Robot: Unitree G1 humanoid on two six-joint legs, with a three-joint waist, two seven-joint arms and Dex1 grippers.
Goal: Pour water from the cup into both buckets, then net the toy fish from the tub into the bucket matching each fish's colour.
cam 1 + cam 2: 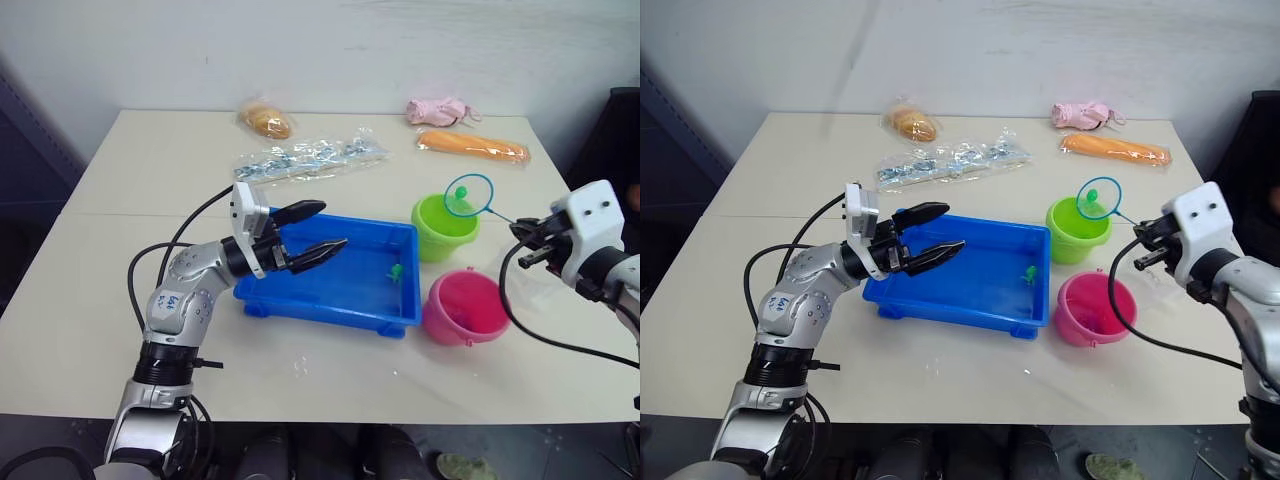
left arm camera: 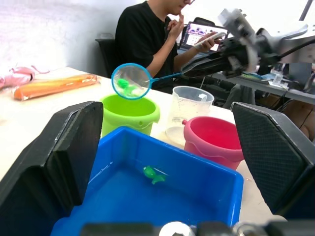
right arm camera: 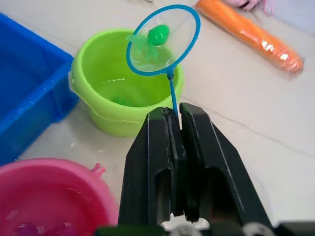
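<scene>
Two buckets (image 1: 443, 226), two visible green fish (image 2: 153, 174), one net (image 3: 163, 40).

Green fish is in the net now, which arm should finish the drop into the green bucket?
Right. Its gripper is shut on the net, which holds a green fish above the lime green bucket. The left gripper hangs open over the blue tub.

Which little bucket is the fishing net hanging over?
The lime green plastic bucket. The round blue-rimmed net, held by the right hand with a green toy fish in it, hangs above it; the pink plastic bucket stands nearer, beside the blue tub.
</scene>
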